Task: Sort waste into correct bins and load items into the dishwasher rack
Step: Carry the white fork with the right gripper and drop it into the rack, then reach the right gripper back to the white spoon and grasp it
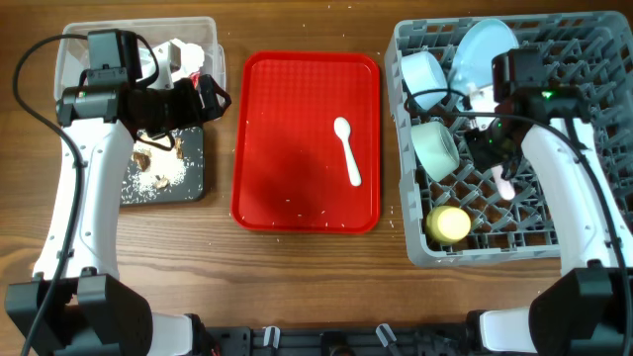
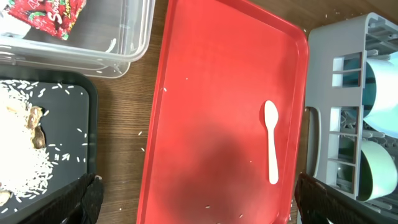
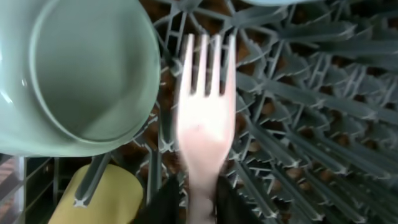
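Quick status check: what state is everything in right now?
Left pincer: open, empty.
Fork: over dishwasher rack.
Right pincer: astride fork handle, grip unclear.
Spoon: lying on red tray.
Plate: on edge in rack.
Bowls: on their sides in rack.
Yellow cup: in rack.
Clear tub: holds paper, wrapper.
Black tray: holds rice, scraps.

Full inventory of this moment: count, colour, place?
dishwasher rack: 1, grey, right
plate: 1, pale blue, rack's far side
bowls: 2, pale blue and mint, rack's left side
cup: 1, yellow, rack's near-left corner
fork: 1, white, over rack
red tray: 1, red, centre
spoon: 1, white, on red tray
tub: 1, clear, far left
crumpled paper: some, white, in tub
wrapper: 1, red-and-white, in tub
black tray: 1, black, near left
food scraps: white and brown, on black tray
left pincer: open, empty, by tub
right pincer: partly open around fork handle
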Robot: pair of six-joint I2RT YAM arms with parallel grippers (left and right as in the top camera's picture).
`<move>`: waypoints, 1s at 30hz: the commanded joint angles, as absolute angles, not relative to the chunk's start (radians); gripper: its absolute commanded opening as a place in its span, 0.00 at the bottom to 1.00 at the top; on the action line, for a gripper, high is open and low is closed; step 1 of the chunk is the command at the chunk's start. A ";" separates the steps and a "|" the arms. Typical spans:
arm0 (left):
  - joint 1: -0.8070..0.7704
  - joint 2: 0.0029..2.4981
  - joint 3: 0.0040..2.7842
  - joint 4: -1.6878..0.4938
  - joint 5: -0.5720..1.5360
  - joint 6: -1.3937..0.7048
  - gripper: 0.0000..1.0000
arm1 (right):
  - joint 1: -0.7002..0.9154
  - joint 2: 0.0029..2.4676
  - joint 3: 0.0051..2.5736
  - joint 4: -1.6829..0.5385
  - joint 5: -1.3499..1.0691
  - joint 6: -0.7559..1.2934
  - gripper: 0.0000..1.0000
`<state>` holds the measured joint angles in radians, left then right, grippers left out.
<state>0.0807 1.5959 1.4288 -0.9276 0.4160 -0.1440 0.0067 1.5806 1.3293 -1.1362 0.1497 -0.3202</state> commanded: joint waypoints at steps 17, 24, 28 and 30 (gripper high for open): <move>0.083 1.588 1.435 -0.925 0.417 -0.142 1.00 | 0.064 1.581 1.578 -0.861 -1.167 -0.191 1.00; 0.083 1.588 1.435 -0.925 0.417 -0.142 1.00 | 0.333 1.645 1.575 -0.645 -0.397 0.201 0.92; 0.083 1.588 1.435 -0.925 0.417 -0.142 1.00 | 0.418 1.784 1.575 -0.640 -0.233 0.321 0.82; 0.083 1.588 1.435 -0.925 0.417 -0.142 1.00 | 0.404 1.882 1.575 -0.640 -0.262 0.344 0.82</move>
<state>0.0807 1.5959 1.4288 -0.9276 0.4156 -0.1440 0.4259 1.7630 1.5669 -0.6415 -0.3737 0.2356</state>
